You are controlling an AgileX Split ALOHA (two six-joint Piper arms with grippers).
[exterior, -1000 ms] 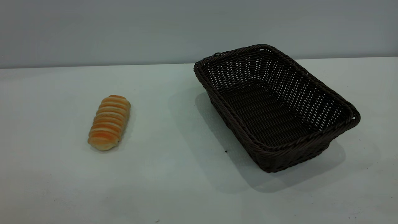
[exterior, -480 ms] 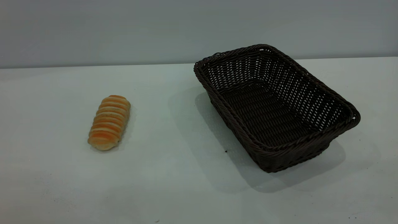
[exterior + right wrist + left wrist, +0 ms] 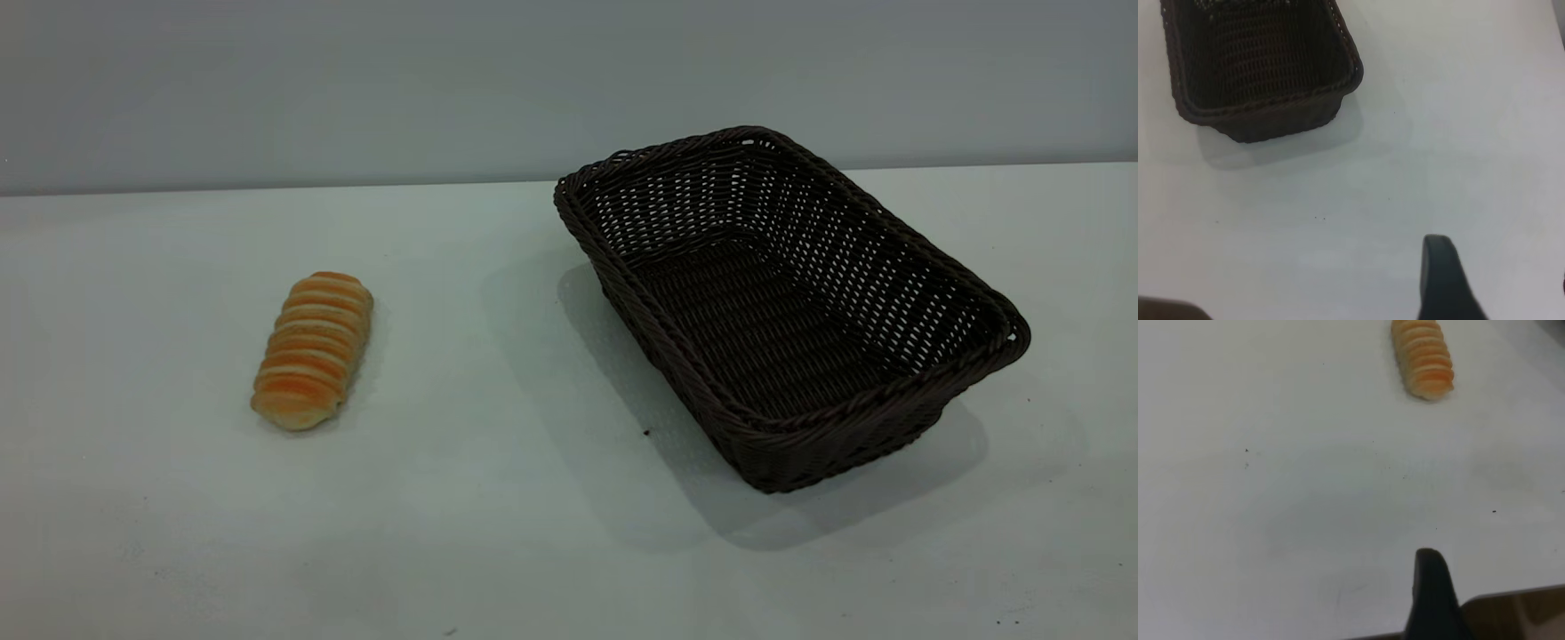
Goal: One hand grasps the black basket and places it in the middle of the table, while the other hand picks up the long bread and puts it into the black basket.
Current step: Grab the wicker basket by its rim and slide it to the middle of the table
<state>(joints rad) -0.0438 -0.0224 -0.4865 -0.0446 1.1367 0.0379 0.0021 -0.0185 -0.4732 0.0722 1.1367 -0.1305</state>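
The long bread (image 3: 312,350), an oblong roll with orange and cream stripes, lies on the white table (image 3: 498,498) at the left. The black basket (image 3: 978,293), woven wicker, stands empty at the right, turned at an angle. Neither gripper shows in the exterior view. In the left wrist view the left gripper (image 3: 1498,577) hangs over bare table near its front edge, far from the bread (image 3: 1423,357); one black finger (image 3: 1430,593) shows with a wide gap beside it. In the right wrist view the right gripper (image 3: 1499,267) is open over bare table, apart from the basket (image 3: 1271,110).
A grey wall runs behind the table. A brown floor strip (image 3: 1518,613) shows past the table's front edge in the left wrist view. Small dark specks (image 3: 646,433) dot the tabletop between bread and basket.
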